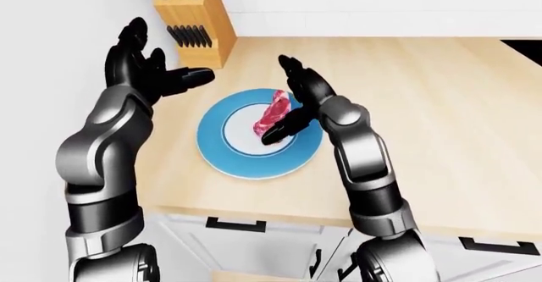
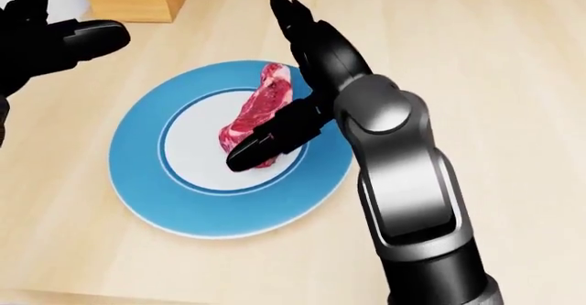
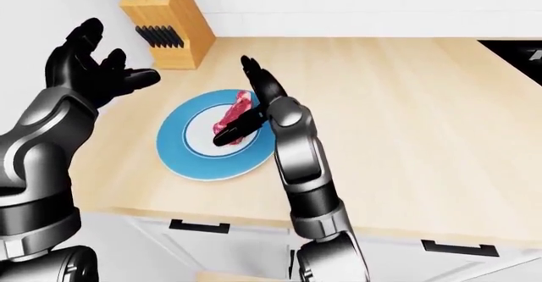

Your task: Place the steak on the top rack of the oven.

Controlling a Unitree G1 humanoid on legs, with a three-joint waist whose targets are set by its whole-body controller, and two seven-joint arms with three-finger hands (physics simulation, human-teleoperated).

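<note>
Step in hand: the grasp, not yet made. Steak (image 2: 256, 116), a marbled red slab w/ pale fat edge, lay on a glossy blue-rimmed plate (image 2: 146, 195) on the light wood-grain worktop (image 2: 476, 58). Right hand (image 2: 297, 92) was spread wide, thumb across the meat, other fingers raised beside it. Left hand (image 1: 148, 69) hung open, well apart, near the knife block (image 1: 193, 21). Next, prob.: close fingers round the steak, then lift.

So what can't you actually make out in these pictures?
- Oven: in no view; only a black corner at the eye views' right edge, unidentifiable.
- Steak: its lower right side is covered by the right hand in the head view; contact uncertain.
- Left hand: cut by the head view's left edge.
- Knife block: top cropped in all views.
</note>
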